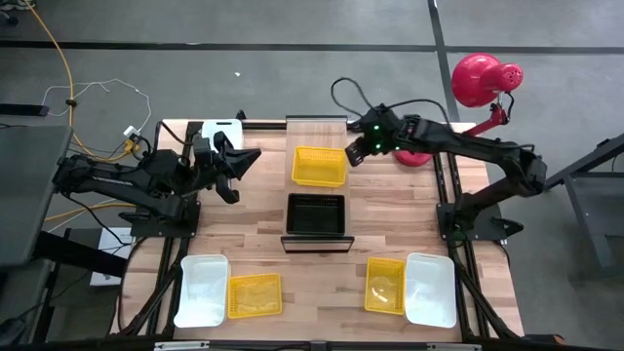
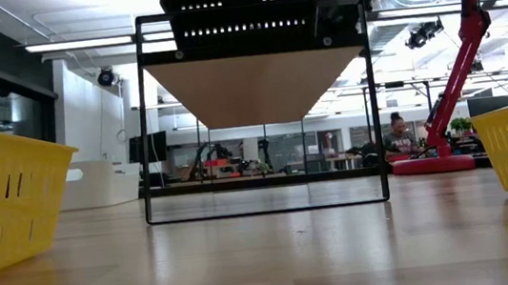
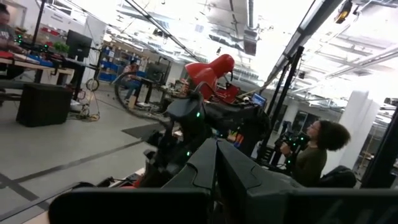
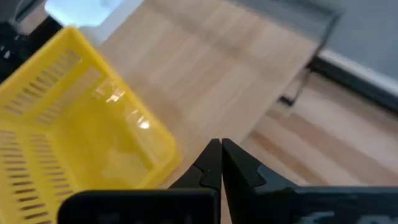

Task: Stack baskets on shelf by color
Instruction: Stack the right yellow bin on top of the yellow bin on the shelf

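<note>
The shelf (image 1: 317, 190), a light wood board on a dark frame, runs from the table's far edge to its middle. A yellow mesh basket (image 1: 320, 166) and a black mesh basket (image 1: 315, 215) sit flat on it, the black one (image 2: 244, 9) nearer. My right gripper (image 1: 349, 154) is shut and hovers just beside the yellow basket's (image 4: 74, 130) right rim, above the bare board (image 4: 205, 68). My left gripper (image 1: 250, 157) is shut in the air left of the shelf, pointing at it, with a white basket (image 1: 220, 132) behind it at the far edge.
Near the table's front edge lie a white basket (image 1: 202, 290) with a yellow one (image 1: 253, 295) beside it, and another yellow (image 1: 385, 285) and white (image 1: 430, 288) pair on the right. A red lamp (image 1: 483, 78) stands at the far right. A person (image 3: 314, 152) is in the room beyond.
</note>
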{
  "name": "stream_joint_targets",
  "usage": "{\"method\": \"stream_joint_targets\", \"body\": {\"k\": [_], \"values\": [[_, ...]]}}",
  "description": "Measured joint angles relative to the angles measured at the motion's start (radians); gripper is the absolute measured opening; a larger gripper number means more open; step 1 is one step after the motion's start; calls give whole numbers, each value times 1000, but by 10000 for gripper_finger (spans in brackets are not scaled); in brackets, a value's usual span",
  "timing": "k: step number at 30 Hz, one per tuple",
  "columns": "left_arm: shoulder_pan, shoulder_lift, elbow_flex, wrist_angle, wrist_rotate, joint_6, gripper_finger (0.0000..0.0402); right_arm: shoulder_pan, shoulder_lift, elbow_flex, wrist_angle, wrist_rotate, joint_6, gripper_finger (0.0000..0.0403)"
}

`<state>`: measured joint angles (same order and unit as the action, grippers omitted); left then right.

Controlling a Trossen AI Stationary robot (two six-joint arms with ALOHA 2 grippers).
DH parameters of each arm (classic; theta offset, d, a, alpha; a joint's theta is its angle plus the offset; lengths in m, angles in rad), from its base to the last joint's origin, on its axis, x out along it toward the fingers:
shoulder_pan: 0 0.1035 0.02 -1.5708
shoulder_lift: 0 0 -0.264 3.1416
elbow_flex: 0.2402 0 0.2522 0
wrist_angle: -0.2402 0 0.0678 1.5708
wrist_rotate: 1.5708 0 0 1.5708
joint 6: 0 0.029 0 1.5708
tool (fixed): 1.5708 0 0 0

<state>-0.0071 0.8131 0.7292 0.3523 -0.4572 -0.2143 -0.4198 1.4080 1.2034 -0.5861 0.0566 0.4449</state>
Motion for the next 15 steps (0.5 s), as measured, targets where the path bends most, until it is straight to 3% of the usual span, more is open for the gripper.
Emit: {"method": "stream_joint_targets", "body": {"k": [9,15], "values": [[0,0,0,-66,19,8,0,34,-118,0,-11,-32,-31,0],[-1,0,0,-65,217,8,0,98,-149,1,-11,-33,-28,0]]}}
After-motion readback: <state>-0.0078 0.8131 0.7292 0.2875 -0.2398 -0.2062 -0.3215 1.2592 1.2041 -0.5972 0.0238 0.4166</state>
